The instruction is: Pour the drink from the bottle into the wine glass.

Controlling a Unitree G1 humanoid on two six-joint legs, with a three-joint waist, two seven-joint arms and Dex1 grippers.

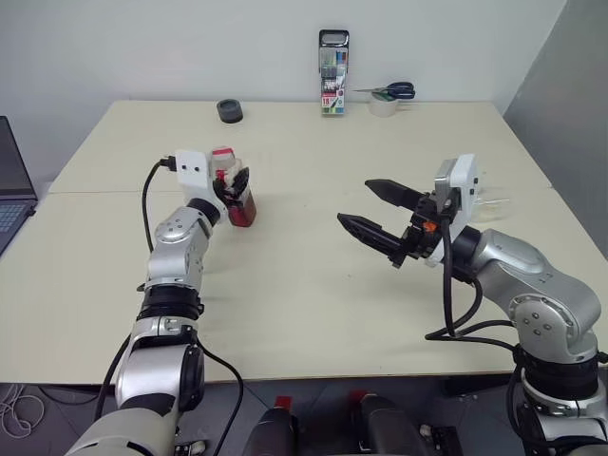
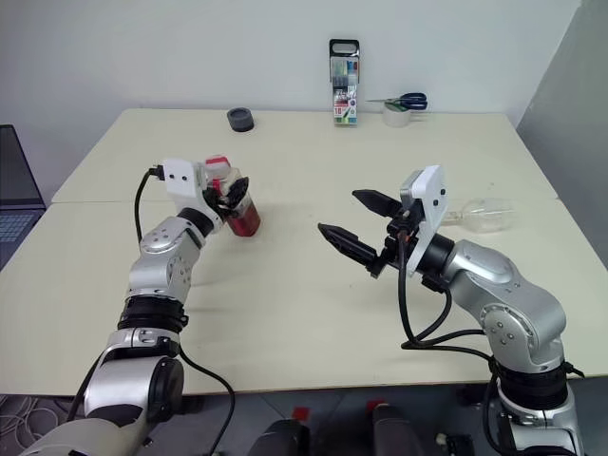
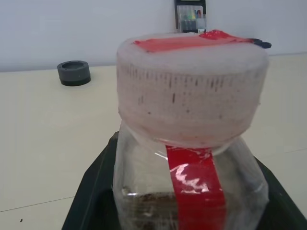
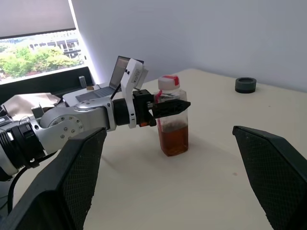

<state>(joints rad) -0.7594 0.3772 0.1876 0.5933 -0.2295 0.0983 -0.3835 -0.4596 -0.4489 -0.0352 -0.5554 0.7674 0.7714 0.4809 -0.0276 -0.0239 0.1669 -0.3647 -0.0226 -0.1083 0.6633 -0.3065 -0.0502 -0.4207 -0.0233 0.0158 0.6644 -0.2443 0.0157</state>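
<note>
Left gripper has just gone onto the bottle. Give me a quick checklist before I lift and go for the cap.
1. Left gripper shut on the small clear plastic bottle just below its neck: ok.
2. Bottle upright on the cream table: ok.
3. White-and-red cap still on, so no pouring yet: not ok.
4. Right gripper open and apart from the bottle, free to take the cap: ok.
5. Clear stemmed wine glass standing ready: not ok, it lies on its side behind the right arm.
6. Amber drink fills the bottle's lower part: ok.
</note>
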